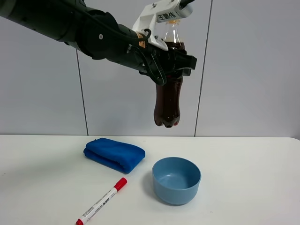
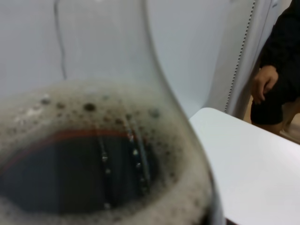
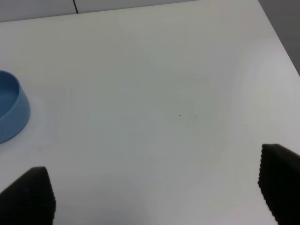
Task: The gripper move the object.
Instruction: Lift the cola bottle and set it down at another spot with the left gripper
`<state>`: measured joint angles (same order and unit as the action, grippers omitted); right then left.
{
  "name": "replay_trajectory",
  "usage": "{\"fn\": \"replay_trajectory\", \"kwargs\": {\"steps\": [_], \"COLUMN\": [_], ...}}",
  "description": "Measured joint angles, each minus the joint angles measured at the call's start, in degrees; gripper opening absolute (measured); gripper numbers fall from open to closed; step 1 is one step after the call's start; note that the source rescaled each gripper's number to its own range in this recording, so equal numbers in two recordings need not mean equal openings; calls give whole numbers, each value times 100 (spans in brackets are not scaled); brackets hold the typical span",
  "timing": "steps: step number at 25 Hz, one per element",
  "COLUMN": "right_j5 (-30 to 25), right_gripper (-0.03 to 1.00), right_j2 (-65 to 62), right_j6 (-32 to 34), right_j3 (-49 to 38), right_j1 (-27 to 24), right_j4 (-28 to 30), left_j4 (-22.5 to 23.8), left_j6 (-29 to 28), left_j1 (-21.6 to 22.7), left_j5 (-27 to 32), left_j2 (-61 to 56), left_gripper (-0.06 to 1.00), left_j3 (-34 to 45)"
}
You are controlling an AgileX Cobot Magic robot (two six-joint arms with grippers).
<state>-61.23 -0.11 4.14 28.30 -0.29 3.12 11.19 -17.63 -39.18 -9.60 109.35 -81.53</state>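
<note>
The cola bottle [image 1: 168, 101], clear plastic with dark cola and a yellow-orange cap, hangs upright high above the table. My left gripper [image 1: 174, 61], black with a white bracket on top, is shut on the bottle's upper body. The bottle's base is well above the light blue bowl [image 1: 176, 180]. The left wrist view is filled by the bottle's neck and foamy cola [image 2: 93, 159]; its jaws do not show there. My right gripper [image 3: 154, 190] is open and empty above the bare white table [image 3: 154, 93]; the right arm is not in the exterior view.
A folded blue cloth [image 1: 114, 154] lies left of the bowl. A red-capped white marker [image 1: 101, 201] lies at the front left. The bowl's edge shows in the right wrist view [image 3: 11, 110]. A person in black [image 2: 276, 70] stands past the table's end.
</note>
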Motion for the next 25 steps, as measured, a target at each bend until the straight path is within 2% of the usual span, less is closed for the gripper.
{"fn": "replay_trajectory", "kwargs": {"steps": [11,18,25], "right_j5": [0,0,0], "right_gripper": [100,100,100], "right_j2": [0,0,0], "right_j6": [0,0,0], "right_j3": [0,0,0], "right_j1": [0,0,0], "right_j4": [0,0,0], "left_j4": [6,17,134], "left_j6": [-534,-597,-613], "left_j1": [1,104,277], "left_j5": [-885,-1488,-1797], "left_j2": [721,1110,1534], "left_gripper": [0,0,0], "left_j3": [-181,-187,-454]}}
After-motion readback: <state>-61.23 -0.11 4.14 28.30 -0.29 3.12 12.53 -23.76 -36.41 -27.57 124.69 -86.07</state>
